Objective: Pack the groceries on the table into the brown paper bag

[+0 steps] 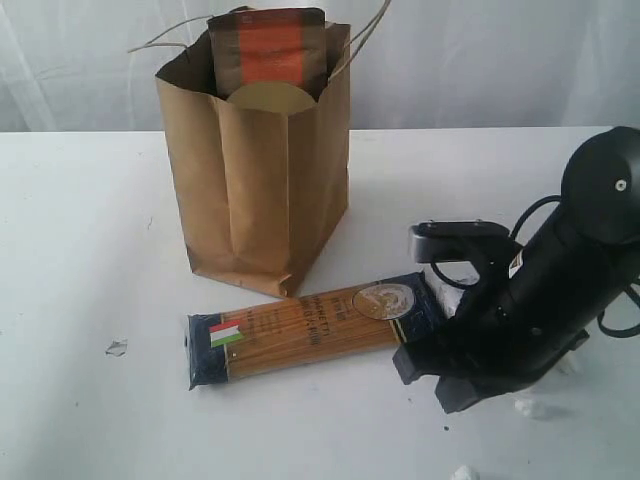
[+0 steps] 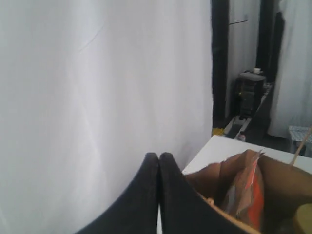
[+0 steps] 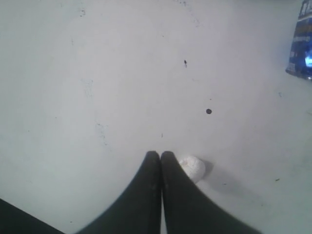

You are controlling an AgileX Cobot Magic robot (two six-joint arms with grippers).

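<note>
The brown paper bag [image 1: 255,170] stands upright at the middle of the table [image 1: 80,250]. A brown pouch with orange label [image 1: 268,50] sticks out of its top, and a tan lid [image 1: 270,98] shows just below the pouch. In front of the bag a blue-ended spaghetti packet [image 1: 310,330] lies flat on the table. My right arm [image 1: 520,300] is low at the packet's right end. My right gripper [image 3: 161,153] is shut and empty over bare table, with a packet corner [image 3: 302,48] off to one side. My left gripper [image 2: 159,155] is shut and empty beside the bag's open top [image 2: 234,180].
Small white crumbs lie on the table: one [image 1: 117,347] at the left, others [image 1: 530,407] near the right arm, one [image 3: 192,168] below the right fingers. A white curtain [image 1: 480,60] hangs behind the table. Dark equipment [image 2: 248,90] stands past the table's far edge.
</note>
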